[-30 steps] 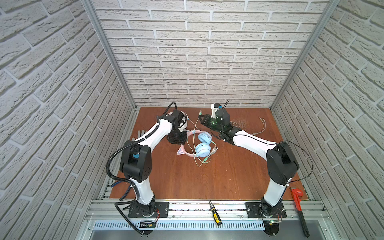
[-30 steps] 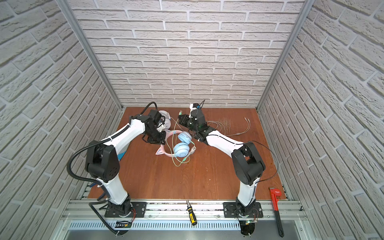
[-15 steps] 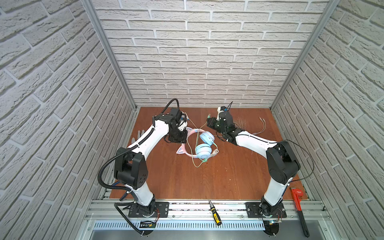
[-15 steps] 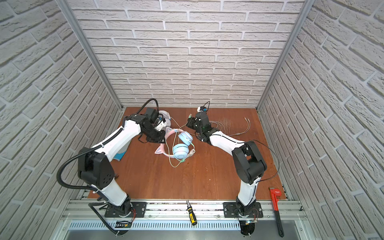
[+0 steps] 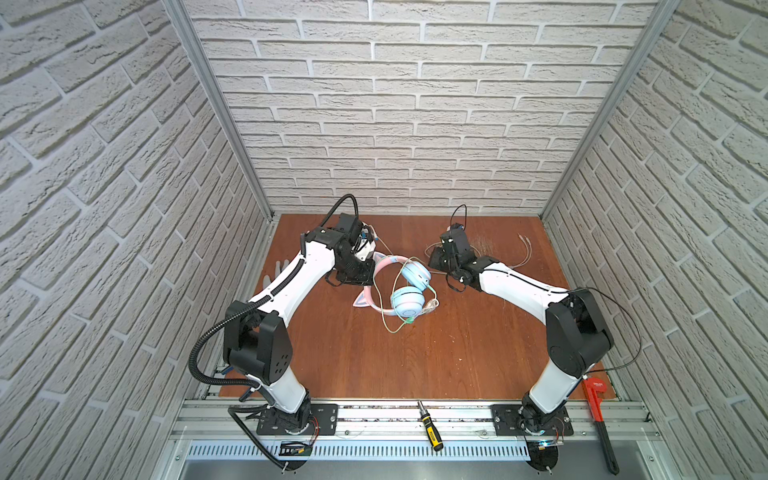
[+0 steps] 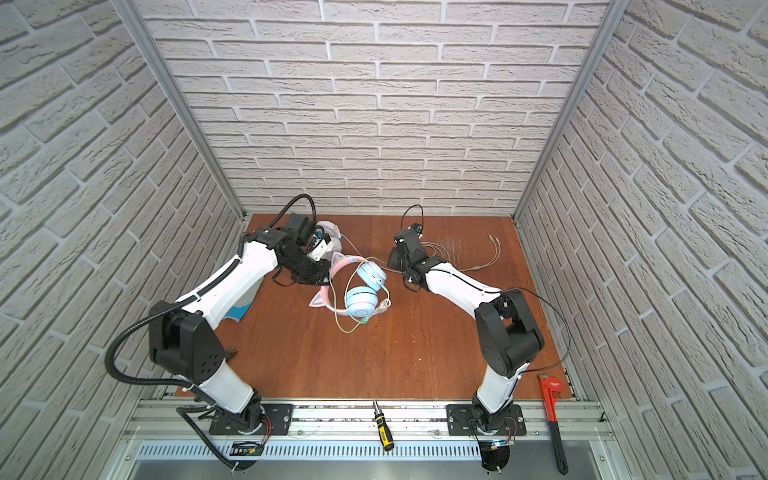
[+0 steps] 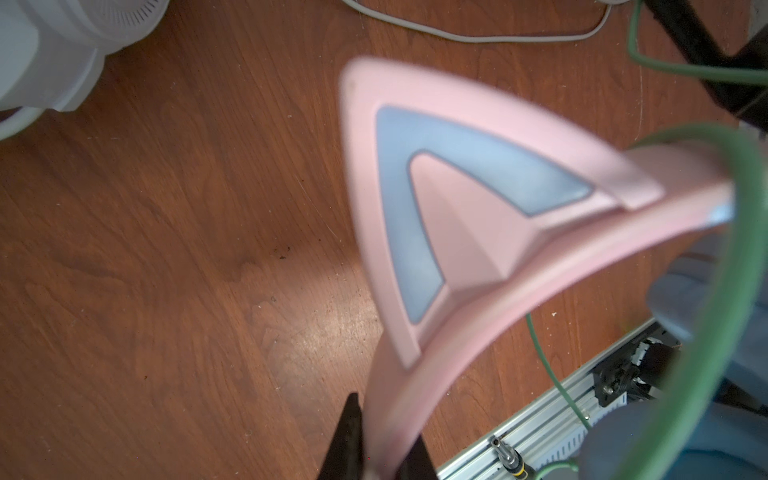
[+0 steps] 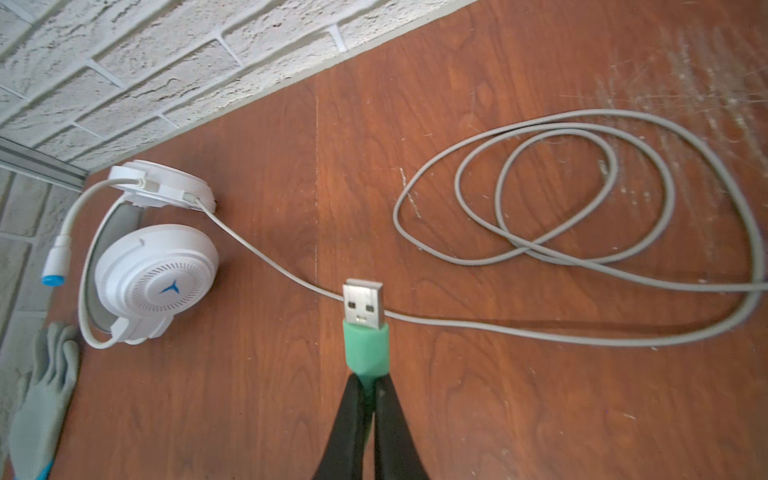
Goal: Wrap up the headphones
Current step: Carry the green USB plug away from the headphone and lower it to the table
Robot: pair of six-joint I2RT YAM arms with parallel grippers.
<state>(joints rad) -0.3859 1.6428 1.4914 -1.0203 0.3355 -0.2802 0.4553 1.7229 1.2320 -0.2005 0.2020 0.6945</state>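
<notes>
The likely stiff band (image 7: 457, 332) is being pinched by the left gripper (image 7: 374, 449); the limp cable's (image 7: 744, 232) plug (image 8: 365, 345) is being clamped by the right gripper (image 8: 368, 399).

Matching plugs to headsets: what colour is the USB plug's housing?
Green; the USB plug shows best in the right wrist view.

No readable words; a blue emblem (image 8: 170, 286) marks the white headphones (image 8: 137, 266).

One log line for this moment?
left hand: shut on pink headband | right hand: shut on green USB plug | white headphones: cable loose
</notes>
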